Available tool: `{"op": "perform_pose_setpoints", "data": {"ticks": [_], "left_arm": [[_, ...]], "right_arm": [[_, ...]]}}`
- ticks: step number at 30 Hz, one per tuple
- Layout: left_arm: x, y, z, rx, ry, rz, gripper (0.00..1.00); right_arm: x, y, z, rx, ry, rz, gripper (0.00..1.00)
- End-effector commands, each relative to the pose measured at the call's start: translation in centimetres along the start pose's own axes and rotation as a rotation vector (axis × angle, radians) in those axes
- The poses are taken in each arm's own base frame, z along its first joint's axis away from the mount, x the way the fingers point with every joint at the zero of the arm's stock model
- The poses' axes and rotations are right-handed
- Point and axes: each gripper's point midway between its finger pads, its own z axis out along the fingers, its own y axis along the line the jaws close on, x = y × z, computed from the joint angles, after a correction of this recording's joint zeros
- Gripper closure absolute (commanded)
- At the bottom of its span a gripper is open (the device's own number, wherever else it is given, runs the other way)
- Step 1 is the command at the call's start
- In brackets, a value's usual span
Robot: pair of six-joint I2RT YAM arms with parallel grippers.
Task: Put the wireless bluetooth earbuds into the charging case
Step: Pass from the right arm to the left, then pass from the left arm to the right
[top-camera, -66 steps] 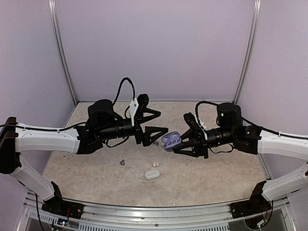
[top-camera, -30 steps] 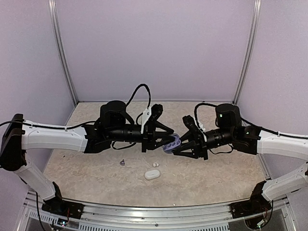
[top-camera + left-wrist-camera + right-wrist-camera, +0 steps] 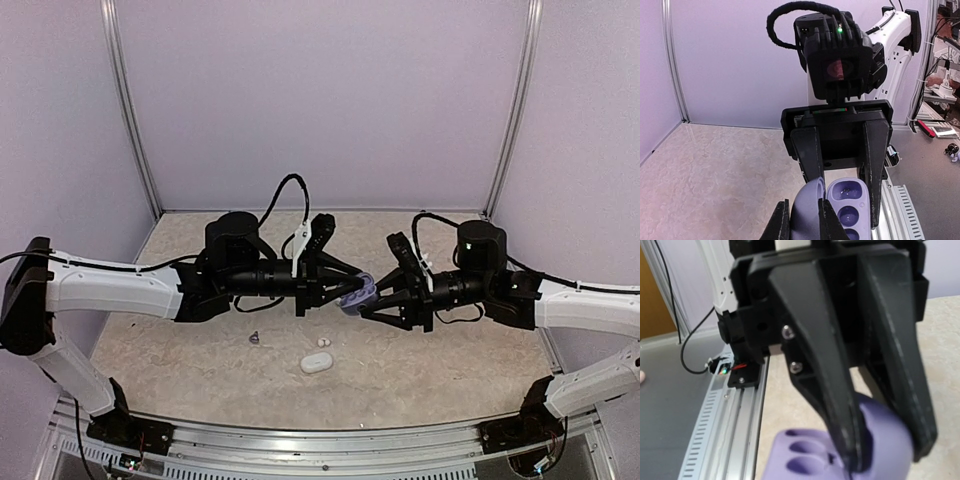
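A lilac charging case (image 3: 357,295) hangs open in mid-air between both arms. My left gripper (image 3: 345,286) is shut on its raised lid (image 3: 807,212), one finger on each face. My right gripper (image 3: 370,300) comes from the opposite side, and its fingers (image 3: 874,165) lie along both sides of the case's base (image 3: 850,202). The wells that show in the base hold nothing. In the right wrist view the left gripper (image 3: 890,457) fills the frame, pinching the lid (image 3: 885,432). A cream-white earbud (image 3: 323,342) and a dark earbud (image 3: 255,338) lie on the table below.
A closed white case (image 3: 315,363) lies on the mottled beige table (image 3: 200,360) just in front of the white bud. Lilac walls close in the back and sides. A metal rail (image 3: 320,450) runs along the near edge.
The left arm has reached right to the case and its jaws have closed on the lid. The right arm has barely moved, still at the case's base.
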Motion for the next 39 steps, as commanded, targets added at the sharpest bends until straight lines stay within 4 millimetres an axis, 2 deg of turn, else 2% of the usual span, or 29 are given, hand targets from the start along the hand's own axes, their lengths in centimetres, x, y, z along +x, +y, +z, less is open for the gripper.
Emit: {"op": "perform_pose_setpoints", "data": {"ticks": [1,13,29,32,39], "left_arm": [[-1.75,0.56,-0.88,-0.046,-0.051,0.008,0.98],[-1.76,0.49,-0.72,-0.04,-0.052,0.009,0.98],[-1.62,-0.15,-0.09,-0.021,-0.043,0.033,0.99],[-1.64,-0.21,0.0,-0.022,-0.041,0.039,0.99],[-1.56,-0.13,0.02,-0.027,-0.039,0.042,0.99]], "right_arm": [[-0.81,0.25,-0.25,-0.023,-0.044,-0.01,0.65],[-0.53,-0.11,0.02,-0.022,-0.035,0.003,0.54],[-0.61,-0.37,0.02,-0.026,-0.044,0.012,0.57],[-0.65,-0.39,-0.02,-0.029,-0.047,0.013,0.61],[-0.49,-0.39,-0.06,-0.033,-0.044,0.014,0.77]]}}
